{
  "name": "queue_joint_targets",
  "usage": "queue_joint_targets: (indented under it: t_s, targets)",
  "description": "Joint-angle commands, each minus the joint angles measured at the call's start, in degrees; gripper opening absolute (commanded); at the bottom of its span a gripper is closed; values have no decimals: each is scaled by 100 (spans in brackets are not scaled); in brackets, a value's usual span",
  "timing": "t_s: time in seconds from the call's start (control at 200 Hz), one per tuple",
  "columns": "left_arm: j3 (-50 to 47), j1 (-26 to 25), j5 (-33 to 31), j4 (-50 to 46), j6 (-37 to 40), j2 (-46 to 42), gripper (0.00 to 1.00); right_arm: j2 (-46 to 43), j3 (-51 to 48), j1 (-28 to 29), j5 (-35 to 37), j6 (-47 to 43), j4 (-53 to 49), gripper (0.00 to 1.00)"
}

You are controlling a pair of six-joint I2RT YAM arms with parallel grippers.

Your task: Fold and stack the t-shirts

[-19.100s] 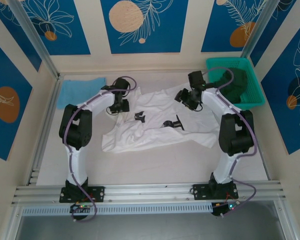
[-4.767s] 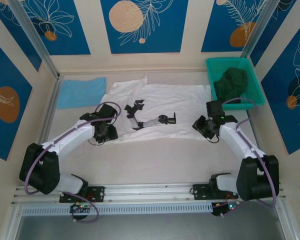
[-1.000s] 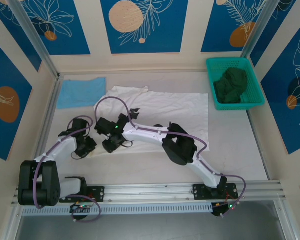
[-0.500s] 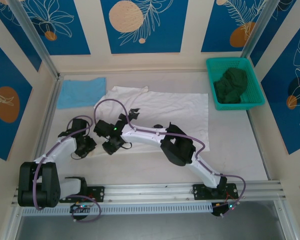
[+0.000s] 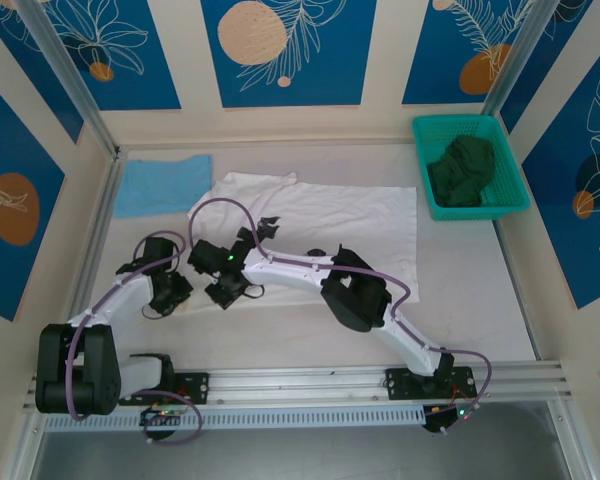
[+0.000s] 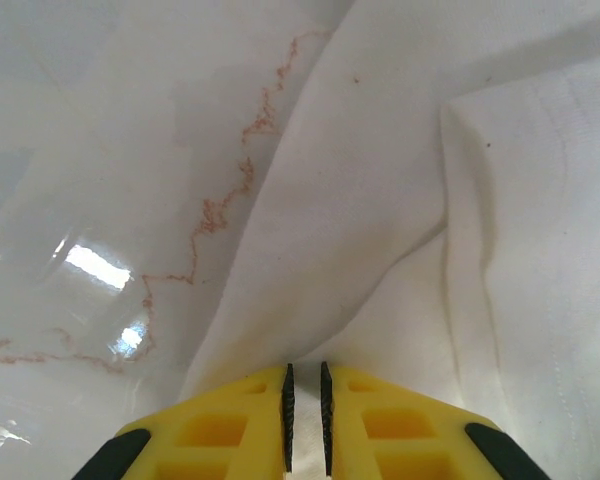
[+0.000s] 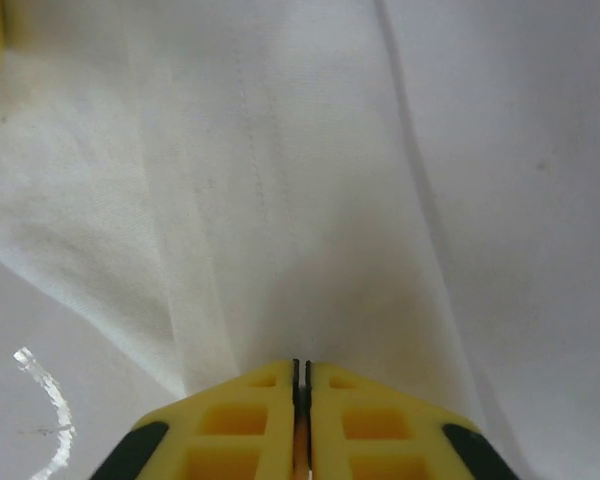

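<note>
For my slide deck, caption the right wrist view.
Yellow-fingered right gripper pinching a bunched edge of the white t-shirt, jaws shut.

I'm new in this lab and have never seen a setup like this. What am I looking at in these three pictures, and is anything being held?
These are two robot arms bolted to the near edge of a table. The wide picture looks down from above and behind them. The other two come from a camera on each wrist, so the yellow blocks at the bottom are that arm's own fingers. A white t-shirt lies spread on the table. A light-blue t-shirt lies at the far left, and a green basket at the far right holds dark green cloth. The left fingers are slightly open and the right fingers are closed, pinching the white shirt by its near-left corner.
</note>
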Motion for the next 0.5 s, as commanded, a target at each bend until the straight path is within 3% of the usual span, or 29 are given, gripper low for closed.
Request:
queue_joint_targets:
  t_s: [0.0,0.495]
  targets:
    - [-21,73,-158,-100,70,-83,16,-471,-190,-93,-235,93,77,6]
    - [29,73,-432,-117,159,-73,14,-871,-698,-1116,-859,1191,574,1]
